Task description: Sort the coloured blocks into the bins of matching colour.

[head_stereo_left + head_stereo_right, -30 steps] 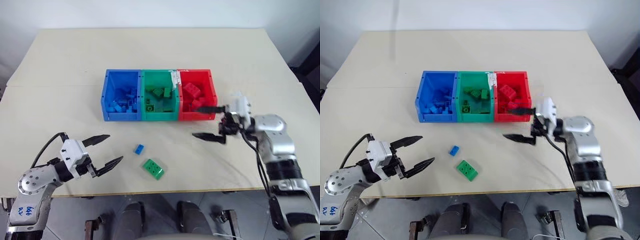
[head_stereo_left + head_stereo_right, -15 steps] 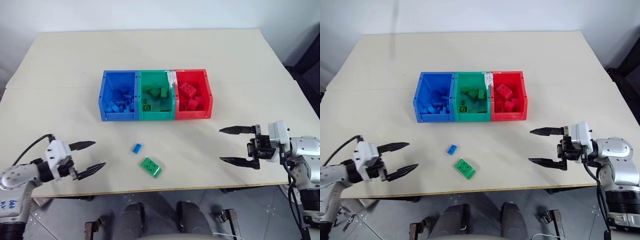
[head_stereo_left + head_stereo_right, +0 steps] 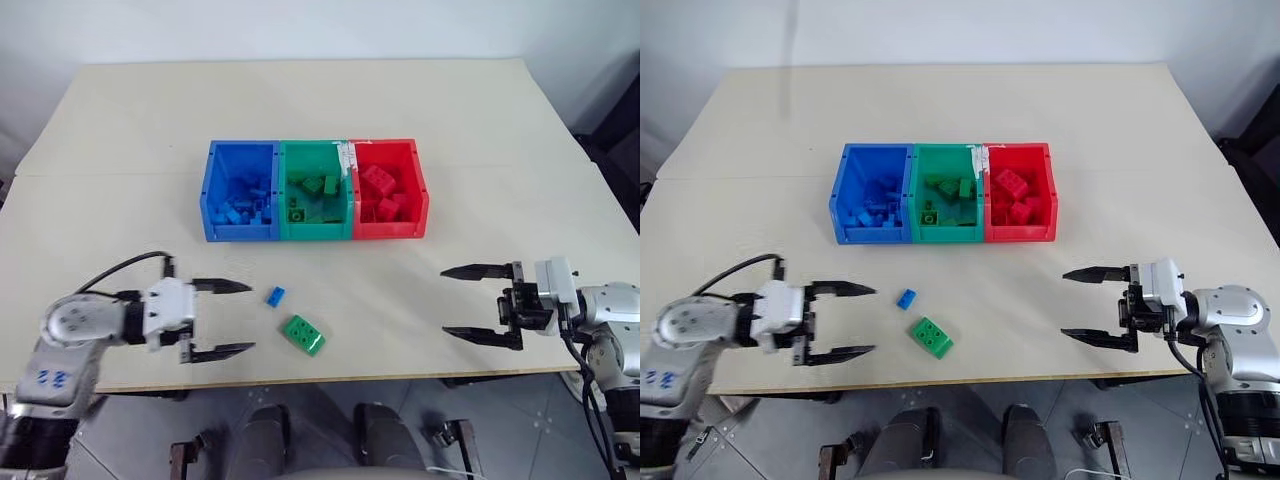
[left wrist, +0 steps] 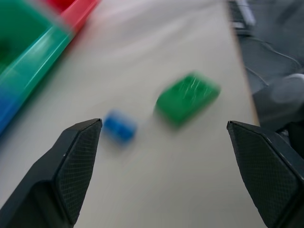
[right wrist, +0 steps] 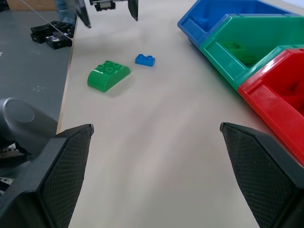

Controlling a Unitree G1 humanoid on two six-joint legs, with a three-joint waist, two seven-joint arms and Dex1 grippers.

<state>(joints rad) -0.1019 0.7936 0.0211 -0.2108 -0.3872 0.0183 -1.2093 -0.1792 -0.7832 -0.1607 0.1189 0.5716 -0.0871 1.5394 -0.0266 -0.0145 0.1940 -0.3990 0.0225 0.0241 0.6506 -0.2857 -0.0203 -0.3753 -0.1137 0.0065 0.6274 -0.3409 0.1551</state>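
Both claws spread, left claw (image 3: 220, 318), right claw (image 3: 478, 302), bricks in bins (image 3: 314, 233) half-hidden

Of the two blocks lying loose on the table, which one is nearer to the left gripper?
The small blue block. It lies closer to the open left gripper than the larger green block, which lies further right.

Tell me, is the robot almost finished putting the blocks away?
Nearly. The blue bin, green bin and red bin already hold piles of matching blocks. Nothing is in hand: the left gripper and right gripper are both open and empty. Left on the table: one small blue block and one green block.
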